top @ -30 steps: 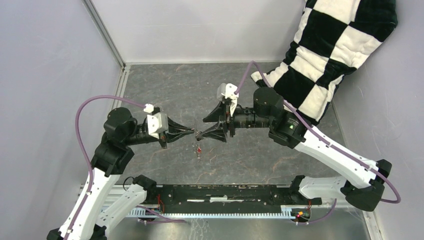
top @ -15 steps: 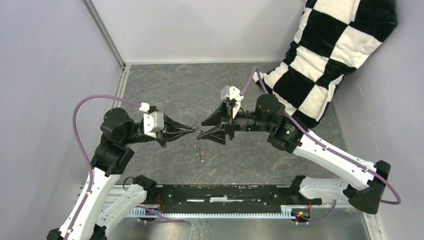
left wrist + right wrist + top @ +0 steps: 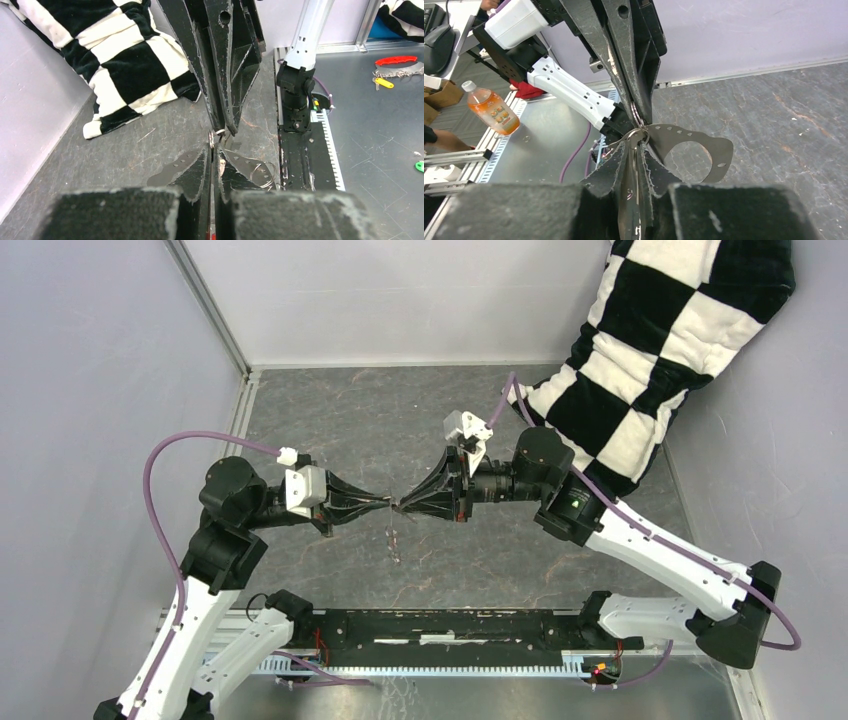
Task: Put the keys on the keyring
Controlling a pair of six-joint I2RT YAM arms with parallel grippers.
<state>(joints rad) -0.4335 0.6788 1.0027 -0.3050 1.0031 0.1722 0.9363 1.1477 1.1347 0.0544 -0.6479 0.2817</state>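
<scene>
Robot arms meet tip to tip over the middle of a grey marbled tabletop [image 3: 330,420]. On the left, the left arm [image 3: 235,505] points inward. The left jaws are clenched tight, pinching thin metal at their very tips.

Between the two arms is the keyring [image 3: 720,152], a flat grey metal loop with a big oval opening and a row of small holes along its band. It is held clear of the tabletop, and a thin wire ring [image 3: 637,134] sits at the pinch point. The keys [image 3: 393,540] show only as a small dark dangle just on the near side of the tips, too small to tell one from the other.

On the right, the right arm [image 3: 560,495] points in at the same level. The right jaws are pressed almost together on a sliver of the keyring's grey metal. The two sets of tips touch or all but touch.

At far right, a black-and-white chequered cushion [image 3: 680,330] leans in the back corner.
</scene>
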